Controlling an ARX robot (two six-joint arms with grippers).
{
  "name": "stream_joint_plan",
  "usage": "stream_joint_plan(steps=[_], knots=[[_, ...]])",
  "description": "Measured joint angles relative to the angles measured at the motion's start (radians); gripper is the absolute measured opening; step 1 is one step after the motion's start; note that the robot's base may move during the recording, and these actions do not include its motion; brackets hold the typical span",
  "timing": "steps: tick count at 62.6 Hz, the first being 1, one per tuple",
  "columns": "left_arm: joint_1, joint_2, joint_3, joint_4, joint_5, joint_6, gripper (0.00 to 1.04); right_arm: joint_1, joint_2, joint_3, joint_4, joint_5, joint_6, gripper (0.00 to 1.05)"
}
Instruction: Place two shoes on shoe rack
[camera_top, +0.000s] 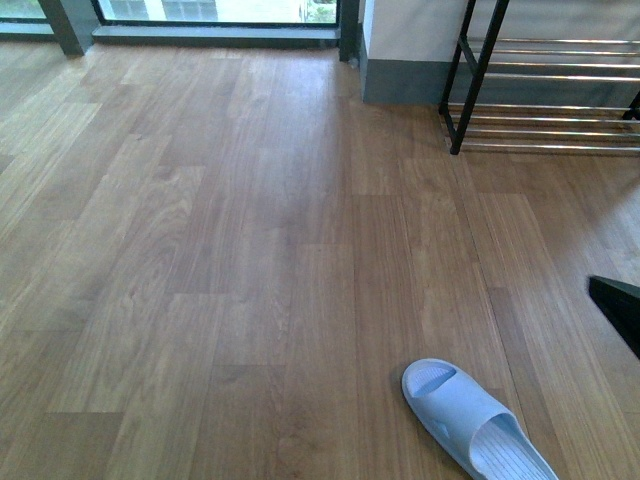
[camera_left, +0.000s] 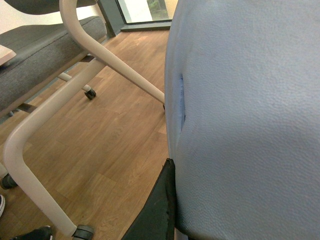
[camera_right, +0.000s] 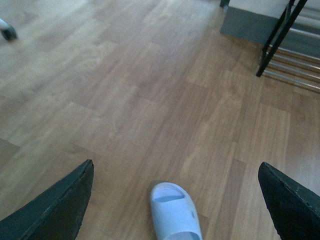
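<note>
One pale blue slipper (camera_top: 478, 420) lies flat on the wood floor (camera_top: 220, 260), near and to the right, well apart from the shoe rack (camera_top: 545, 100) standing at the far right by the wall. The right gripper (camera_right: 175, 165) hangs above it, spread wide and empty. The left gripper (camera_left: 162, 200) pinches the second slipper (camera_left: 245, 115) beside a chair (camera_left: 45, 55); only one dark finger shows.

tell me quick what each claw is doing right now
left claw: closed on a blue slipper, it seems.
right claw: open, holding nothing; the other slipper lies on the floor.
</note>
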Motion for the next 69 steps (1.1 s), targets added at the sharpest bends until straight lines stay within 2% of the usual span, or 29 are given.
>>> stream_joint_plan(steps=[2,5,16,22,35,44,69], knots=[[0.0,0.0,0.0,0.0,0.0,0.0,0.02,-0.002,0.199,0.055,0.091,0.002,-0.034,0.95],[0.0,0.0,0.0,0.0,0.0,0.0,0.02,-0.008,0.386,0.111,0.137,0.002,-0.07,0.95],[0.0,0.0,0.0,0.0,0.0,0.0,0.02,-0.027,0.95,0.27,0.198,0.032,-0.131,0.95],[0.0,0.0,0.0,0.0,0.0,0.0,0.02,-0.039,1.138,0.336,0.203,0.041,-0.139,0.95],[0.0,0.0,0.0,0.0,0.0,0.0,0.02,-0.049,1.418,0.43,0.217,0.081,-0.157,0.95],[0.0,0.0,0.0,0.0,0.0,0.0,0.02,-0.043,1.535,0.484,0.223,0.071,-0.131,0.95],[0.0,0.0,0.0,0.0,0.0,0.0,0.02,-0.012,1.618,0.651,0.181,0.016,0.033,0.95]])
